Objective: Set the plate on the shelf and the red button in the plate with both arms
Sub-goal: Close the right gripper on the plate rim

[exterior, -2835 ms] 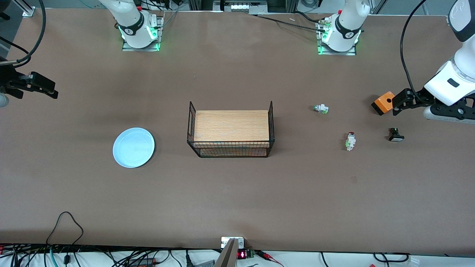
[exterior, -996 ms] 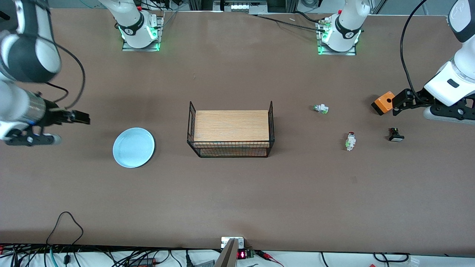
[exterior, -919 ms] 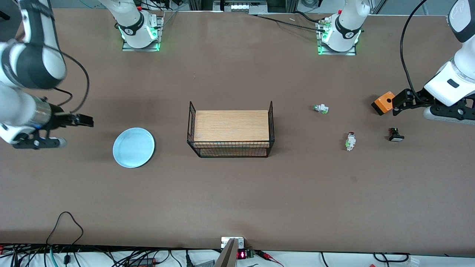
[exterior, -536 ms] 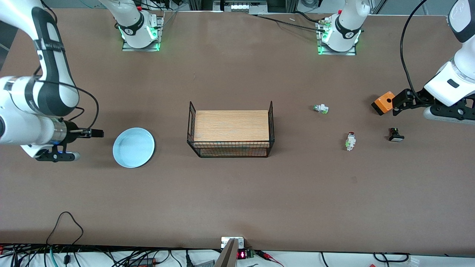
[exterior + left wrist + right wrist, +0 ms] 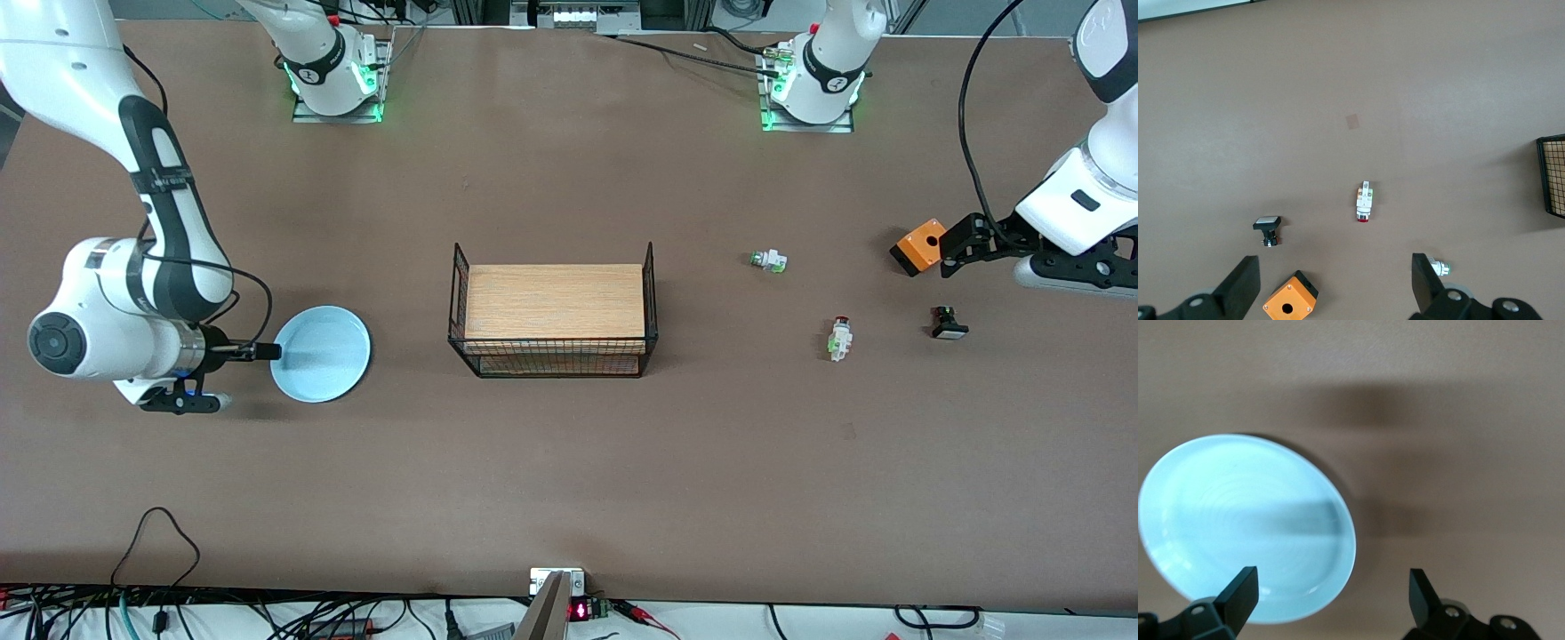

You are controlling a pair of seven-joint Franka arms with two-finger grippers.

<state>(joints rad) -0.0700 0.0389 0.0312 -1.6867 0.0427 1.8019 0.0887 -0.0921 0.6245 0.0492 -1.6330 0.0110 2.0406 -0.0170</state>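
Seen from the front view, the right gripper (image 5: pixel 267 352) sits low at the edge of the plate (image 5: pixel 322 354), on the side toward the right arm's end of the worktop (image 5: pixel 569 480); I judge this as the approach to grasp the plate's rim. The plate lies flat beside the wire basket (image 5: pixel 553 311). At the other end, the red button (image 5: pixel 839 339) lies between the basket and a black part (image 5: pixel 949 323), nearer the camera than a green-capped part (image 5: pixel 768 260). The left gripper (image 5: pixel 949 250) waits beside an orange box (image 5: pixel 919 246).

From the left wrist view, that gripper's fingers (image 5: pixel 1239 288) stand spread and hold nothing, with the red button (image 5: pixel 1363 202) well apart from them.

From the right wrist view, the fingers (image 5: pixel 1238 592) are spread wide, empty, with the plate (image 5: pixel 1245 523) under one of them. Next the jaws should straddle the rim and close; a shallow rim may slip.

Fingertips in both wrist views are cut off, and the right gripper does not yet touch the rim.
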